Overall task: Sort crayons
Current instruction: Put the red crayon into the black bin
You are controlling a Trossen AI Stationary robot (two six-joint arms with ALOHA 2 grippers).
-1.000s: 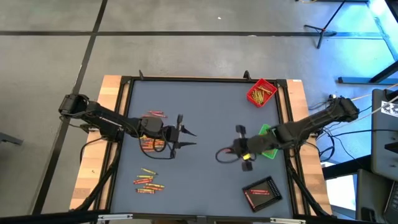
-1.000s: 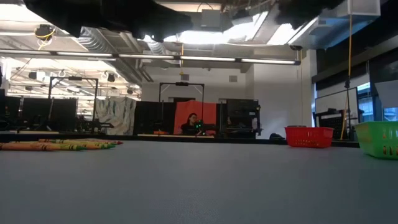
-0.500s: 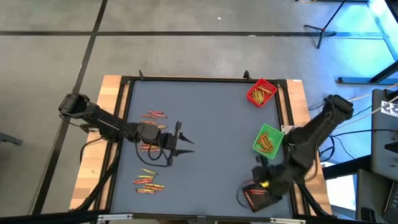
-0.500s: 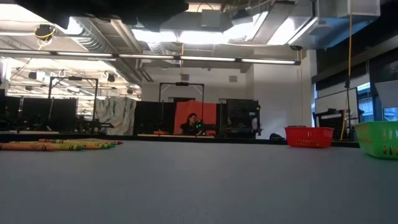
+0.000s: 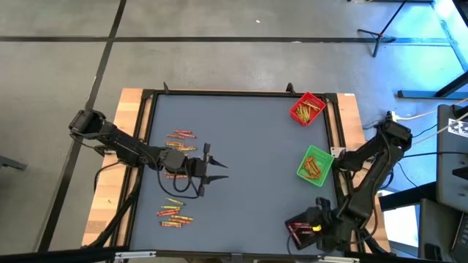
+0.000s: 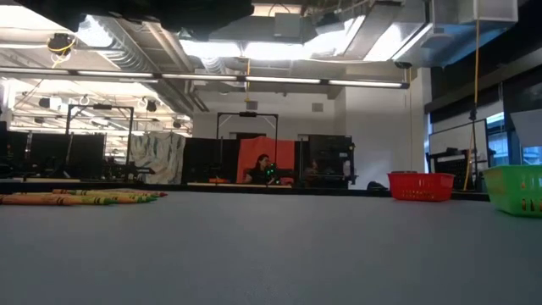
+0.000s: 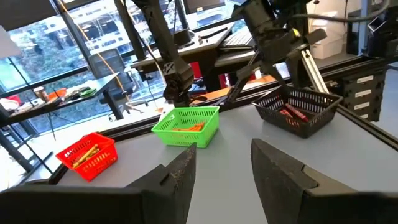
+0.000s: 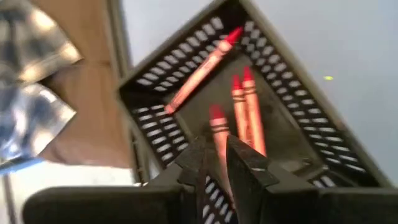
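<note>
At the table's near right corner, the right gripper (image 8: 214, 163) is hanging over the black tray (image 5: 301, 228), its fingers slightly open above a red crayon (image 8: 219, 132). Only the right wrist view is showing this, with three more red crayons (image 8: 244, 106) lying inside the tray. Near the left edge, loose crayons (image 5: 174, 212) are lying in clusters. The left gripper (image 5: 214, 169) is hovering above the table with fingers partly open and holding nothing. Farther right, the green tray (image 5: 315, 164) and, at the far right corner, the red tray (image 5: 307, 108) are both holding crayons.

Two dark jointed arms, black cables (right wrist yellow-marked), wedge-shaped fingers
</note>
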